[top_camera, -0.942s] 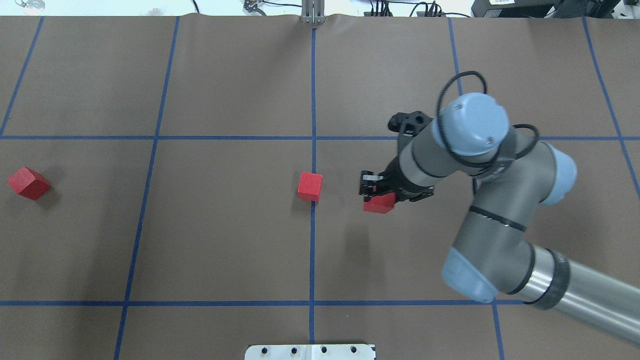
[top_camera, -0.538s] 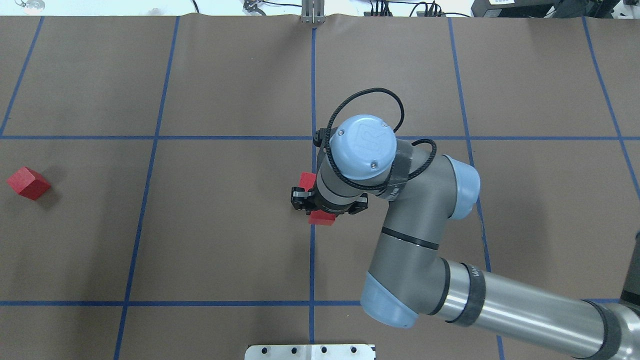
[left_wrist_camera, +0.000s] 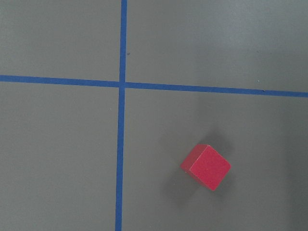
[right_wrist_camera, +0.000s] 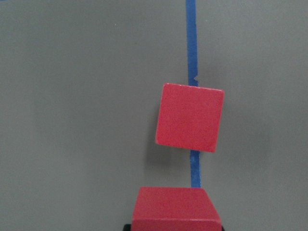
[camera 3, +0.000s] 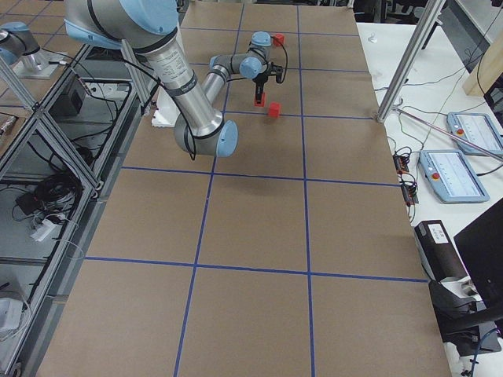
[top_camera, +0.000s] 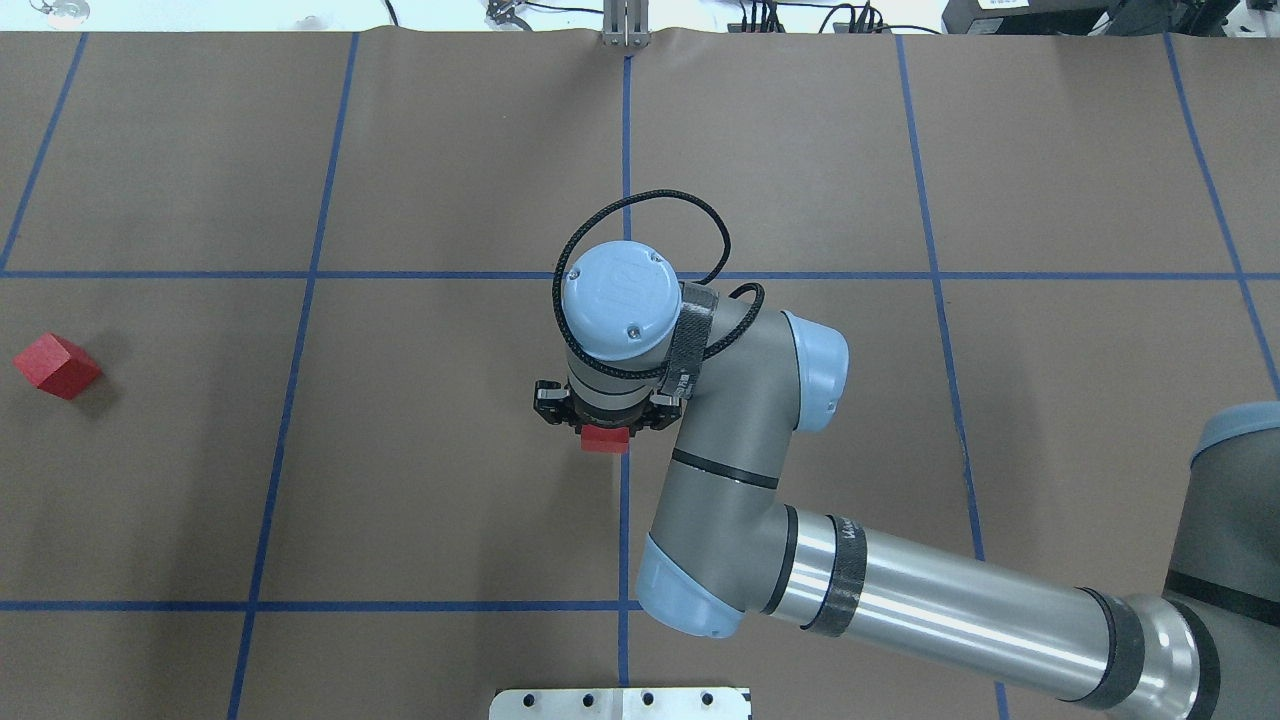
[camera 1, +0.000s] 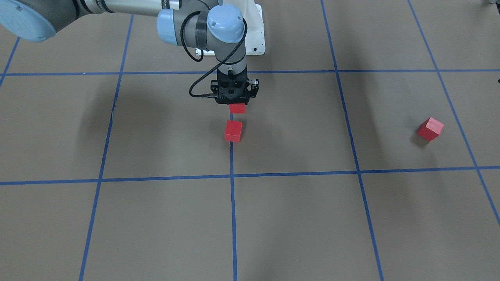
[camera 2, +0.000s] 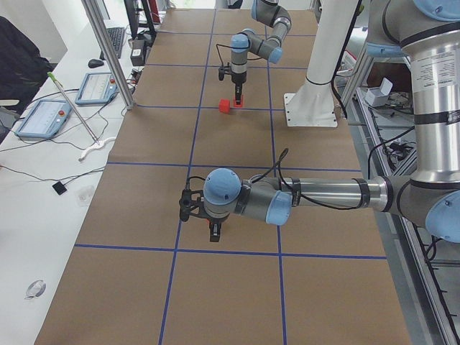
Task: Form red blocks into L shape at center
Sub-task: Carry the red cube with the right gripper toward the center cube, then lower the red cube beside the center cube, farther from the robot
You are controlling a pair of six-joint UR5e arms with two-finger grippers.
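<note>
My right gripper (camera 1: 237,104) is shut on a red block (camera 1: 237,109) and holds it just above the brown floor at the center (camera 1: 273,128), on the robot's side of a second red block (camera 1: 233,130). The right wrist view shows the held block (right_wrist_camera: 175,209) at the bottom and the second block (right_wrist_camera: 190,117) beyond it, a small gap between them, on a blue tape line. In the overhead view the wrist hides the second block. The third red block (top_camera: 57,366) lies far left, alone; it also shows in the left wrist view (left_wrist_camera: 206,167). My left gripper (camera 2: 214,231) hangs high and empty; I cannot tell whether it is open or closed.
The white robot base plate (top_camera: 620,703) sits at the near table edge. A metal post (top_camera: 625,25) stands at the far edge. A side bench with tablets (camera 2: 43,118) runs along the operators' side. Blue tape lines (top_camera: 625,520) cross the brown floor.
My right arm has swung left with the red block in its grip, from right of the center block to over the center line, just on the robot's side of that block.
</note>
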